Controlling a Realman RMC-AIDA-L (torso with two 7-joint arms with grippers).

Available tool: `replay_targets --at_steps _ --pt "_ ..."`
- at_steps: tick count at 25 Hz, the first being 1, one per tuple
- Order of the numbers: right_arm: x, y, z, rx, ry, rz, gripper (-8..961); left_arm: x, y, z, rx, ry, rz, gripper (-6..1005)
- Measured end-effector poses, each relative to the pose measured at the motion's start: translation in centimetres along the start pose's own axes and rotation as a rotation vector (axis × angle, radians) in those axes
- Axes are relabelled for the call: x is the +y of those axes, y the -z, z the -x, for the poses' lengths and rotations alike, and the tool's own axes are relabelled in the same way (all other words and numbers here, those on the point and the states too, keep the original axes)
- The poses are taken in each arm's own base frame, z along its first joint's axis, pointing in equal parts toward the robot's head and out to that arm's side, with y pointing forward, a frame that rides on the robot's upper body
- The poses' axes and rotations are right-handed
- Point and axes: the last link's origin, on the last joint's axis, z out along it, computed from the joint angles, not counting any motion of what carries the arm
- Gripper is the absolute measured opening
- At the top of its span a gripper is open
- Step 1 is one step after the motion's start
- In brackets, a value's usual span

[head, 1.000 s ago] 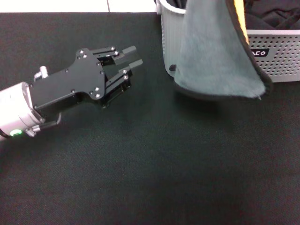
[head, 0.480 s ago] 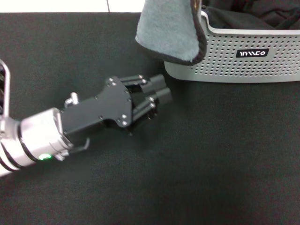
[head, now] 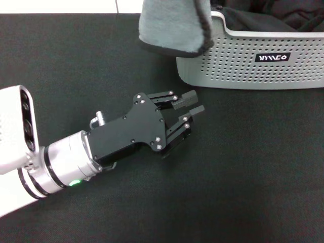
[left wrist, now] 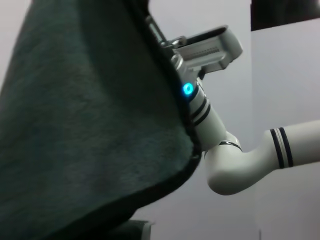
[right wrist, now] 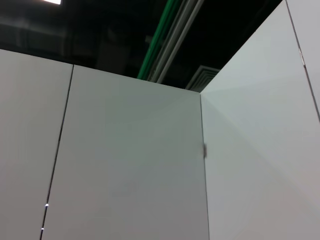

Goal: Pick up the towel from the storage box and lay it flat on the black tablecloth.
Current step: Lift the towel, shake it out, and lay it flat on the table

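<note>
One narrowly parted left tool [head: 193, 102] empty over black tablecloth [head: 243, 167], below hanging towel [head: 172, 25].

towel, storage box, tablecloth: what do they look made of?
Towel: soft napped cloth, likely microfibre; fuzzy grey-teal face, black stitched edge.
Storage box: light grey moulded plastic, semi-matte; rounded rim, dotted perforated walls.
Tablecloth: plain black matte fabric, no sheen; weave unclear.

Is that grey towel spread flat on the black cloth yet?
No. The towel hangs bunched in the air beside the basket, not on the tablecloth.
</note>
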Motion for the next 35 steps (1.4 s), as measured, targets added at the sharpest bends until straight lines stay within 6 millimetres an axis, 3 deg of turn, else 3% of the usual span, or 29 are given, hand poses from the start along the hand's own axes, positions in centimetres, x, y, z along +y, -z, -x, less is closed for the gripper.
replay_targets --at_steps 7,15,27,35 --pt "0.2 -0.3 -0.6 0.021 -0.011 0.002 38 0.0 -1.0 0.0 0.036 -0.134 -0.049 270" --pt "0.4 0.2 -1.2 0.027 -0.035 -0.007 39 -1.5 -1.8 -1.2 0.11 -0.155 -0.149 271" --pt "0.1 0.7 -1.2 0.025 -0.012 -0.031 42 -0.7 -0.9 -2.3 0.208 -0.176 -0.146 272" --pt "0.2 0.4 -1.1 0.025 -0.008 -0.022 44 -1.3 -1.1 -1.9 0.166 -0.223 -0.178 273"
